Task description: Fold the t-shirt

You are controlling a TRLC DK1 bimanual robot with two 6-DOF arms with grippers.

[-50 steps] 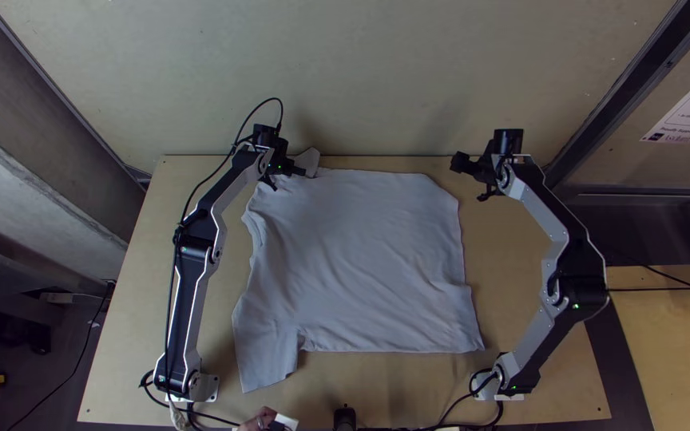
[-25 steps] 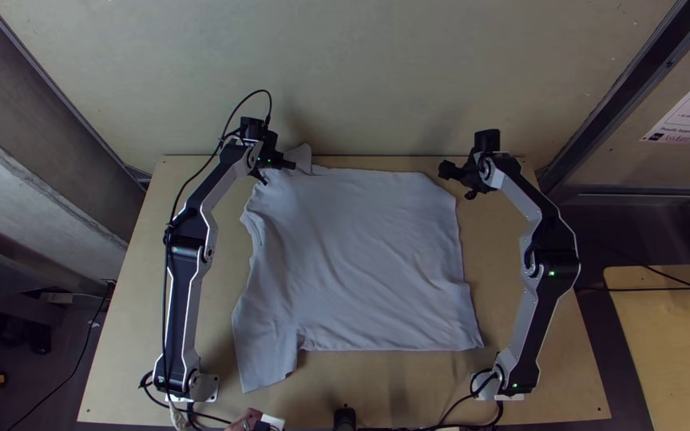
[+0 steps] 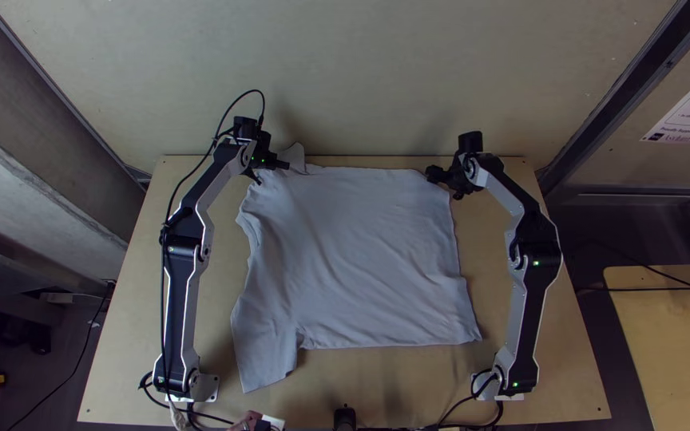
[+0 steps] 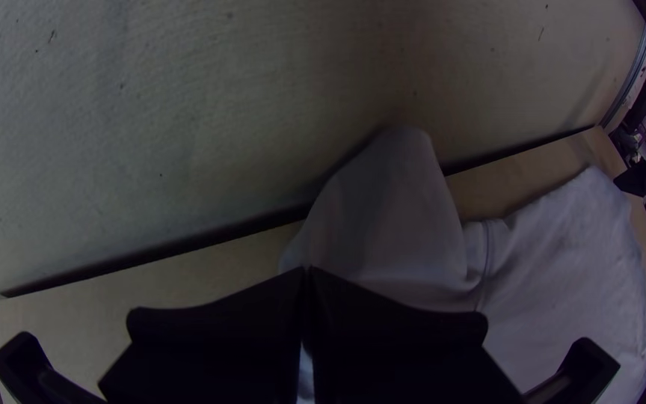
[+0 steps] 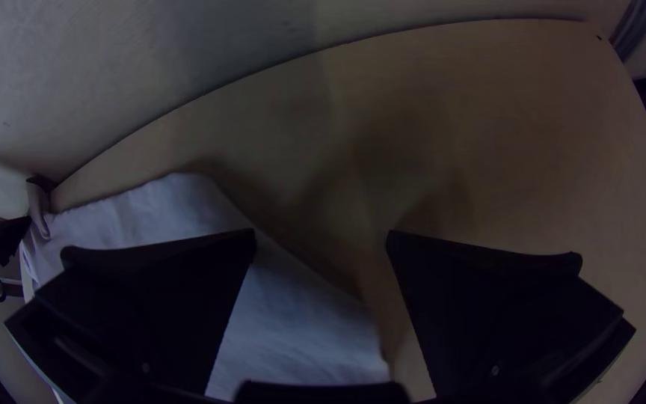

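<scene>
A light grey t-shirt lies spread on the table, one sleeve pointing toward the near edge at the left. At its far left corner is my left gripper; in the left wrist view the left gripper is shut on the t-shirt, whose sleeve stands up against the wall. My right gripper is over the far right corner. In the right wrist view the right gripper is open, the t-shirt's edge below and between its fingers, not gripped.
The wooden table ends at a pale upright wall along its far side. A person's hand with a white object is at the near edge, left of a black post. Cables run along the left arm.
Both grippers have moved left in the top view; the left one drew the t-shirt's far left corner with it. My right gripper came from beside the cloth to its far right corner.
</scene>
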